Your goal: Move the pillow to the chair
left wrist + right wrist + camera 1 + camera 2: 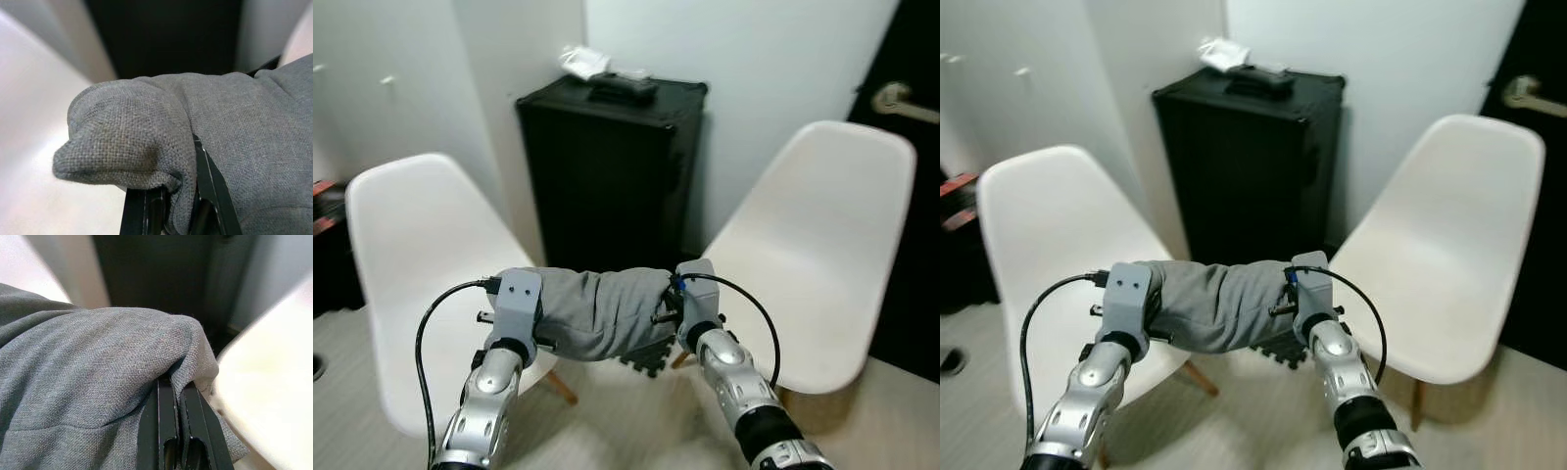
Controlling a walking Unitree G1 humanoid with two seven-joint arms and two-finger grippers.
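Note:
A grey fabric pillow [602, 308] hangs in the air between my two arms, in front of the gap between two white chairs. My left gripper [168, 215] is shut on the pillow's left corner [127, 147], cloth pinched between its black fingers. At the pillow's right corner [146, 362] my right gripper [178, 438] is shut too. One white shell chair [421, 255] stands at the left, its seat partly under the pillow's left end. The other white chair [813, 245] stands at the right, close to the right wrist [700, 304].
A tall black case [612, 166] stands against the white wall between the chairs, with a black item [625, 86] and a white wrapper [582, 61] on top. A dark door with a handle [899, 98] is at far right. A black foam mat piece [646, 360] lies on the floor.

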